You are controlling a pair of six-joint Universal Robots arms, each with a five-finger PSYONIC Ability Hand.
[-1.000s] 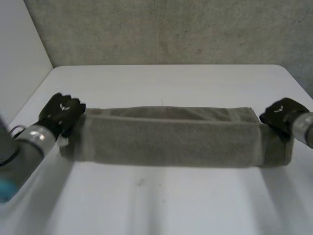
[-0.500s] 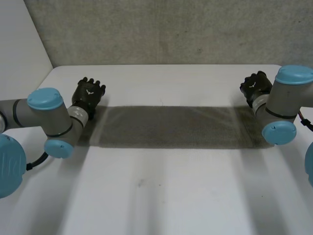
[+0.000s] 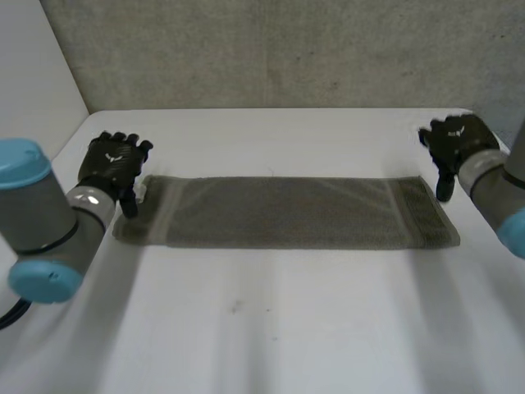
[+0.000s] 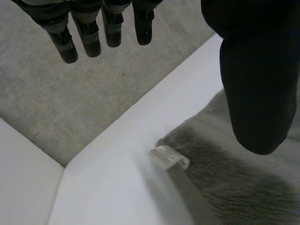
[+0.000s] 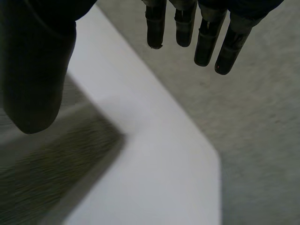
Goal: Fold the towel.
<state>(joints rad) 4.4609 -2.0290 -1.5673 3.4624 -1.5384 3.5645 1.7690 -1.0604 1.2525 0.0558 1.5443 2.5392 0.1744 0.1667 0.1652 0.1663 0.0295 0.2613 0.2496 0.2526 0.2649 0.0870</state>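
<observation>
Head view: towel (image 3: 287, 212), grey, a long folded strip, flat across the middle of the white table (image 3: 271, 328). Left hand (image 3: 113, 167) at its far left corner; right hand (image 3: 456, 144) just past its far right corner.
Left wrist view: fingers (image 4: 89, 33) straight, nothing held; white label (image 4: 168, 157) at the towel's corner; thumb possibly clear of the cloth.
Right wrist view: fingers straight, empty, above the towel's corner.

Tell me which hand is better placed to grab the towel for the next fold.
Left, probably. The left hand is open with its thumb over the labelled corner of the towel; the right hand, open too, sits just off the far corner over the table.
</observation>
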